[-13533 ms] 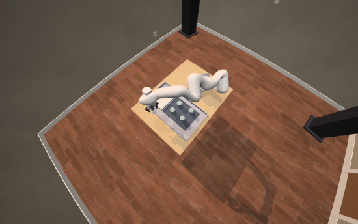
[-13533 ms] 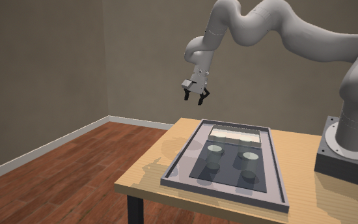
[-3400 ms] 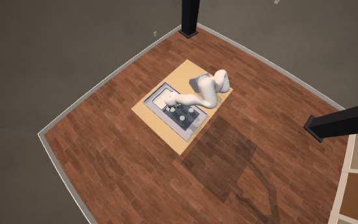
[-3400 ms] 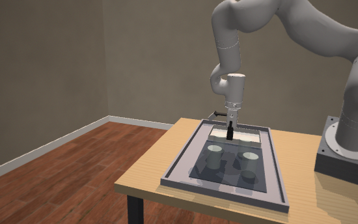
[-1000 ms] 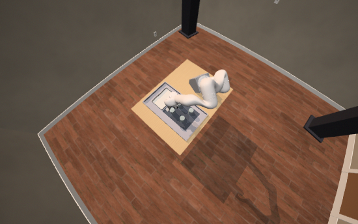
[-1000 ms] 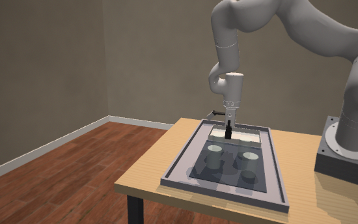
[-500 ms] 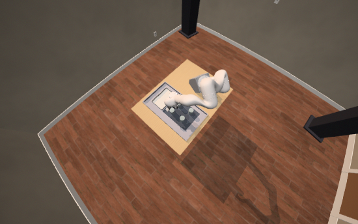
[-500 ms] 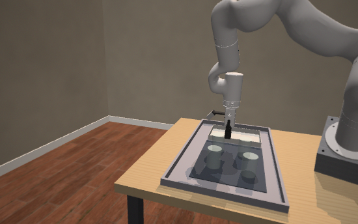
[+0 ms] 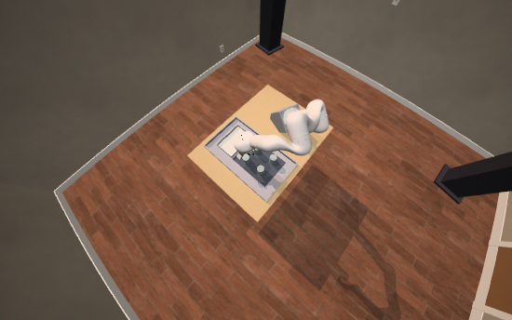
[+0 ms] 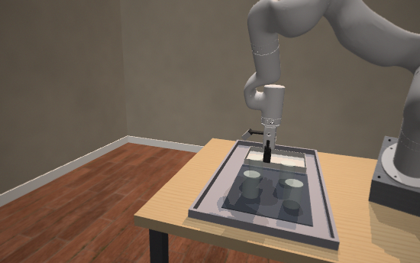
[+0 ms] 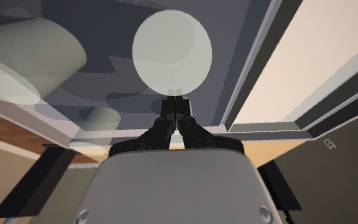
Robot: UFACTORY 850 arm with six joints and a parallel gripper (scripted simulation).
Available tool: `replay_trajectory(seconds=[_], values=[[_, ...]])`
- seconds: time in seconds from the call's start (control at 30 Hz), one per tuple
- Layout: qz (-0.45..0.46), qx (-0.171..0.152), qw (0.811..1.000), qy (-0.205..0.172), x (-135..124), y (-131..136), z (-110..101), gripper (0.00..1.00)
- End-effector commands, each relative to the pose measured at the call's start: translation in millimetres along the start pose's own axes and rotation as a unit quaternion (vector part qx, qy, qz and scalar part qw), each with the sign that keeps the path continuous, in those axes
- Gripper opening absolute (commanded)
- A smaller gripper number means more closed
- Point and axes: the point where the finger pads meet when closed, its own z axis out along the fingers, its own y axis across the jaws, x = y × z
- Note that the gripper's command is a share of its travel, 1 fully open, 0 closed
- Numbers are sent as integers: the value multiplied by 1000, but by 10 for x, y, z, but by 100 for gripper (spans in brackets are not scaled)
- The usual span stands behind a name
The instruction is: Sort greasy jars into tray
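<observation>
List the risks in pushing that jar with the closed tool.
The shut black tool sits at the edge of a pale round glass jar; a narrow, off-centre contact may slip past it. The shallow cream tray lies close by, so a slippery jar might ride onto its rim, or strike a neighbouring jar.

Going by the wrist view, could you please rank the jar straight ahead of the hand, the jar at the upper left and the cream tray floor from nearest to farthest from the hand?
Measured from the shut, empty hand:
1. Jar straight ahead, its round end just beyond the fingertips.
2. Cream tray floor, off to the right past the rim.
3. Upper-left jar, at the left edge; close to the tray floor, so ranks 2 and 3 are uncertain.
</observation>
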Motion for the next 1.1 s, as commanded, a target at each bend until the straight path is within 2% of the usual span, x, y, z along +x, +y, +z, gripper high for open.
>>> replay_trajectory(seconds=[0.0, 0.4, 0.77, 1.07], values=[[0, 0, 1000, 1, 14, 3, -11, 0], [0, 0, 1000, 1, 27, 3, -22, 0], [0, 0, 1000, 1, -230, 3, 58, 0], [0, 0, 1000, 1, -230, 3, 58, 0]])
